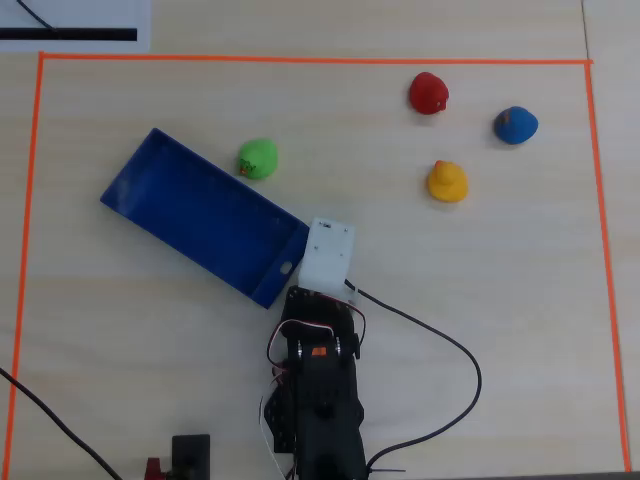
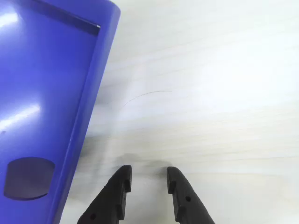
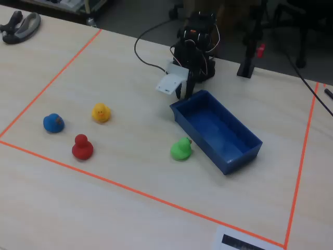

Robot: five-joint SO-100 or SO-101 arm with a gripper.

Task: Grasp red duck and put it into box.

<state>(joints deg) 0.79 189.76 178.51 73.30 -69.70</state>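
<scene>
in the overhead view, going left to right: the box (image 1: 190, 210) lies at a slant on the worktop (image 1: 480, 290), a green duck (image 1: 258, 158) just beside its upper long wall. the arm's jaws (image 2: 148, 178), in the wrist view, hang a little apart over bare wood beside the box's holed short end, holding nothing. further right sit the red duck (image 1: 429, 93), a yellow duck (image 1: 447, 182) and a blue duck (image 1: 516, 125), well apart from the box.
</scene>
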